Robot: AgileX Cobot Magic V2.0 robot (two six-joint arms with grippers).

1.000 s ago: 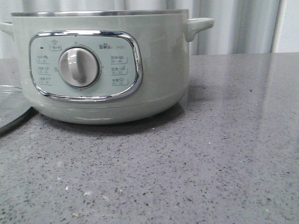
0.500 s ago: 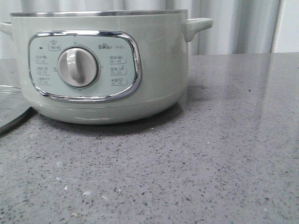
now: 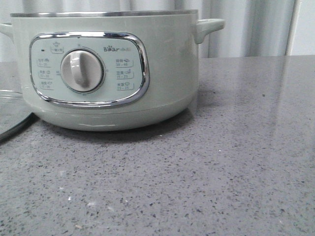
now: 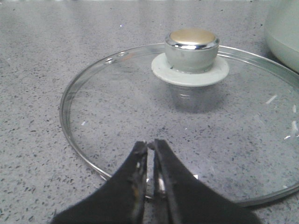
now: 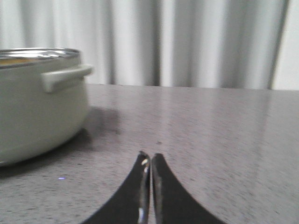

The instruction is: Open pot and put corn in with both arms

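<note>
The pot [image 3: 103, 69] sits uncovered on the grey tabletop [image 3: 221, 162], filling the front view from nine to twelve o'clock. That view catches only a sliver of the glass lid [image 3: 12, 115] at nine o'clock; my left wrist view shows the whole lid lying flat beside the pot, knob [image 4: 191, 49] up. No corn visible anywhere. Compared with half a second ago, the pot has hardly shifted. My left tool [image 4: 150, 148] is closed and empty, tips over the lid's rim. My right tool [image 5: 150, 161] is closed and empty too, well apart from the pot at its ten o'clock.
</note>
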